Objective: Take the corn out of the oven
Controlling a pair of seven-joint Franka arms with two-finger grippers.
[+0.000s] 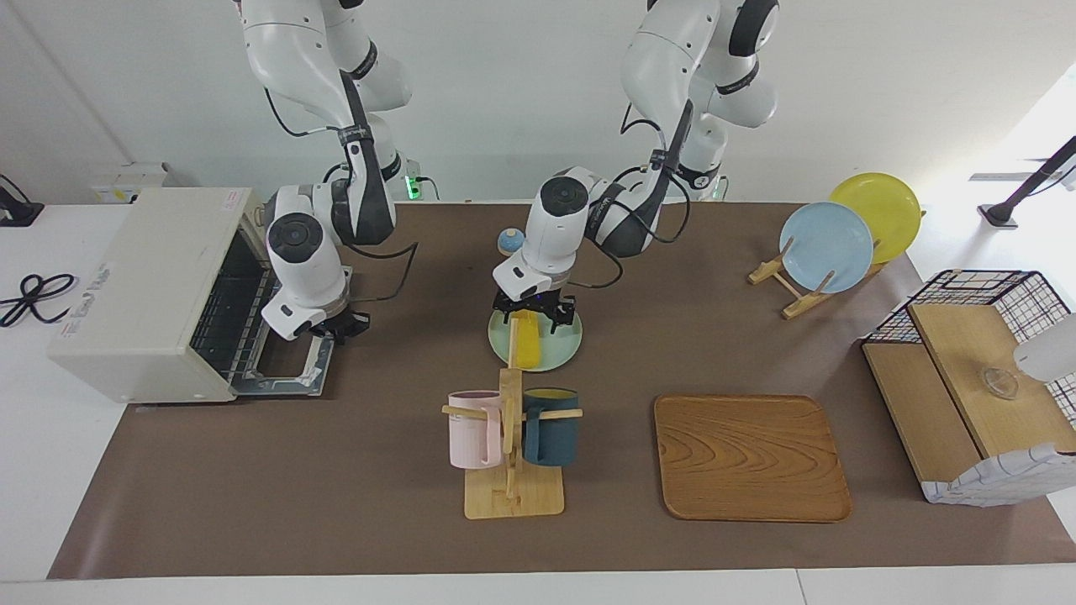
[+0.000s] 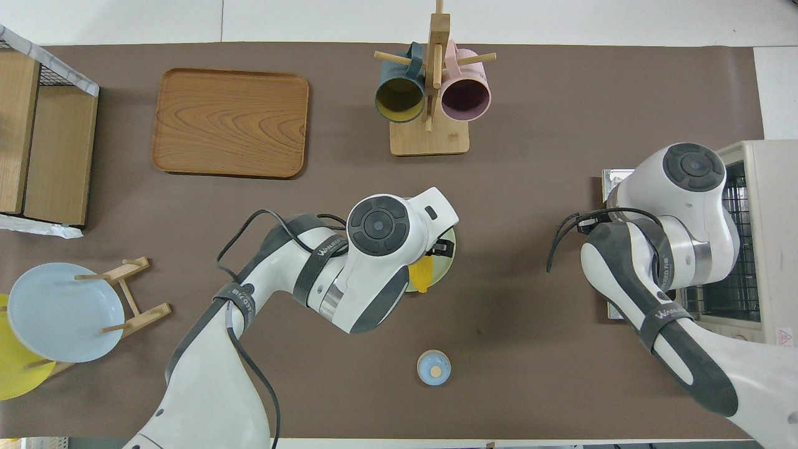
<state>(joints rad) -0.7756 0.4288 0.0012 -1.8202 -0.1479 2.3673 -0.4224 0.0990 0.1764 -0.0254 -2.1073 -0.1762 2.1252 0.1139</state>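
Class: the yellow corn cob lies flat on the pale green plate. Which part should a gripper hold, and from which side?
Its middle, from straight above: the yellow corn cob lies flat on the pale green plate, tapered ends unsuited, so fingers straddle its narrow width.

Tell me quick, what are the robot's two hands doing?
Left gripper: open, down around the corn on the green plate.
Right gripper: shut, empty, at the oven door's outer edge.

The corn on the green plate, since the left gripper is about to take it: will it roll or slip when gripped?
The corn looks round and tapered, so it would probably roll on the shallow green plate if nudged. Its ribbed kernel rows may help the open left gripper hold it. It looks rigid, unlikely to bend.
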